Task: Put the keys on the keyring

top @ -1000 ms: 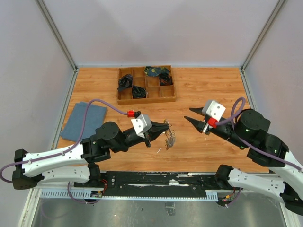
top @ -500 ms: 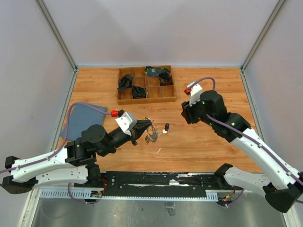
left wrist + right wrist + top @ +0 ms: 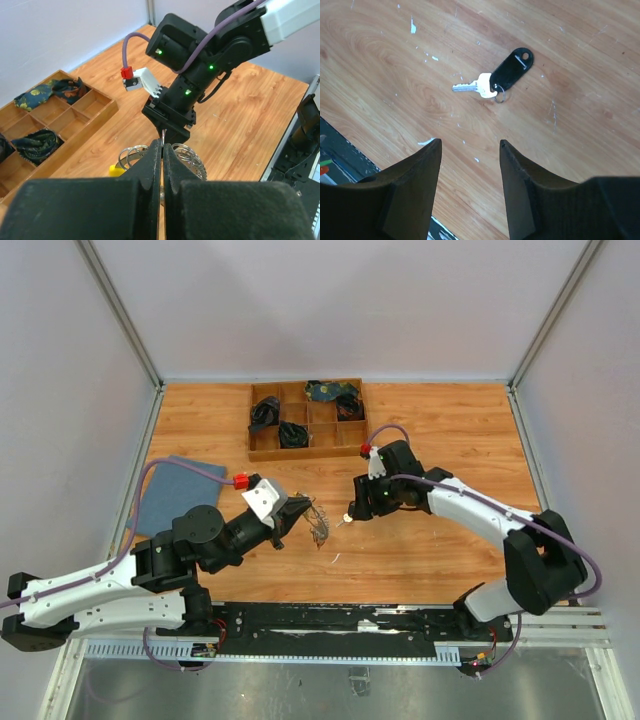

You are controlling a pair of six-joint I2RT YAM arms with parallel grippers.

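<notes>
Left gripper (image 3: 163, 145): fingers are clenched on a thin wire of the ring (image 3: 191, 156). Wire loops fan out on both sides of the pads and a yellow piece (image 3: 116, 171) shows at the lower left. The ring is held off the table (image 3: 580, 75), near its middle. You cannot tell how much of the wire sits inside the pads.

Right gripper (image 3: 470, 143): fingers are released and spread, with nothing between them. It points down over a single key (image 3: 472, 87), which lies flat on the wood just right of the ring. The key is joined by a small split ring to a black tag (image 3: 512, 66).

Handling, as a judgement:
- The key is light, thin and stiff. Lying flat on smooth wood, it is likely to skate away from a closing pinch.
- The tag looks thicker and gives you the better purchase. Take it across its narrow width, and expect the key to dangle and swing.
- The ring is springy wire and may twist in the left pads if you push against it.
</notes>
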